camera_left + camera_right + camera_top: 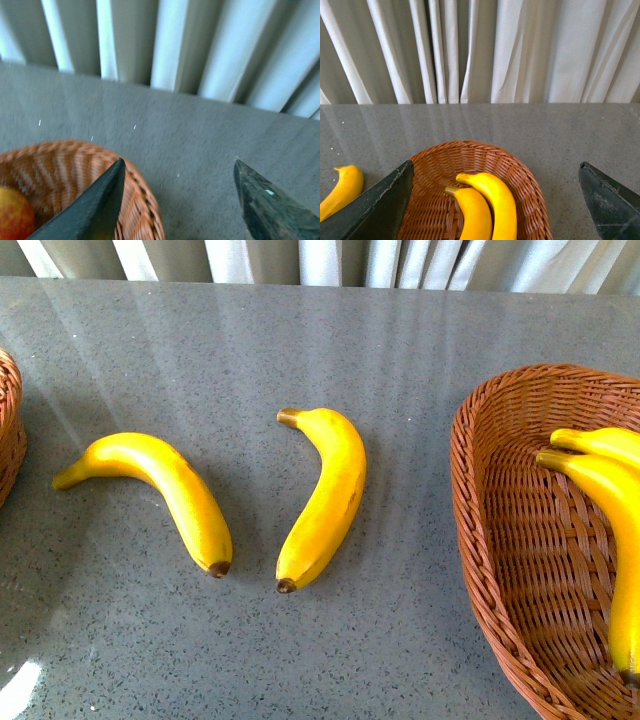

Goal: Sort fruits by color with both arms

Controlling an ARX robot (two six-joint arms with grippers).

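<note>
Two yellow bananas lie loose on the grey table: one at the left point(160, 492) and one in the middle point(324, 498). Two more bananas point(608, 502) rest side by side in the wicker basket point(505, 570) at the right, also seen in the right wrist view as bananas point(487, 207) in the basket point(520, 172). My right gripper point(495, 167) hovers open above that basket, holding nothing. My left gripper point(178, 164) is open over the rim of the left basket point(142, 200), where a red and yellow apple point(15, 215) lies. Neither arm shows in the front view.
The left basket's edge point(10, 430) pokes in at the front view's left border. Pale curtains point(485, 50) hang behind the table's far edge. Bare grey tabletop point(330, 360) stretches between the two baskets and behind the loose bananas.
</note>
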